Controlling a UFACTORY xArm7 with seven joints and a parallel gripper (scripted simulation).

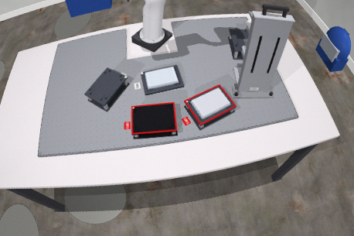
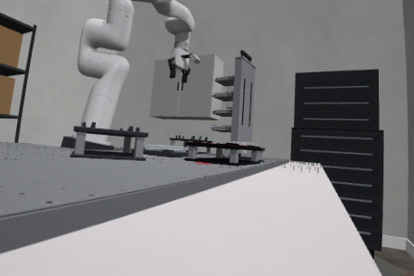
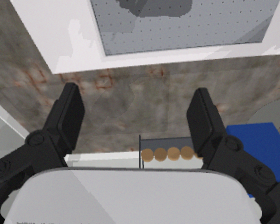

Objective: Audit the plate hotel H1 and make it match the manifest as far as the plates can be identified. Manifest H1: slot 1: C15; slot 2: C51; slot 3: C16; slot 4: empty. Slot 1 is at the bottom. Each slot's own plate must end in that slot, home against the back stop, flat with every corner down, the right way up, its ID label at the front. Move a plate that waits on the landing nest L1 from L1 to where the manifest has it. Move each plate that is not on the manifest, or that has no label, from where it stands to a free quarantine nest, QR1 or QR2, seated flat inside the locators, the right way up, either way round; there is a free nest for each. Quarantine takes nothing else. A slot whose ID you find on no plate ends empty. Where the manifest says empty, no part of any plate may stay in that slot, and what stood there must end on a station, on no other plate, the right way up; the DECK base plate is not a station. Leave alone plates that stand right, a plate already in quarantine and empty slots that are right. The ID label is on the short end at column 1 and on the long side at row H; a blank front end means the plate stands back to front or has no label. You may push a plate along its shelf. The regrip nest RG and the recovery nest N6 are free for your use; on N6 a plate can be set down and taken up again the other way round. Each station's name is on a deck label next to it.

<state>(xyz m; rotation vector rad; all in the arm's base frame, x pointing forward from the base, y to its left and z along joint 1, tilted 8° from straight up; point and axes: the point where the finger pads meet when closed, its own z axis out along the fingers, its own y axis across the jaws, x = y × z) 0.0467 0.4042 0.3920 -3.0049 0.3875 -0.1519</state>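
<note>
the top view shows the plate hotel (image 1: 258, 53), then two pale plates: one on a red-edged nest (image 1: 210, 103), one on a dark nest (image 1: 161, 77). the gripper (image 2: 180, 71) hangs high, fingers spread, nothing between.

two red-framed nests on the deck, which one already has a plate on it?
The right-hand red-framed nest, the one nearer the plate hotel and turned at an angle, carries a pale plate. The other red-framed nest, squarer to the deck edge, shows only a black top.
</note>
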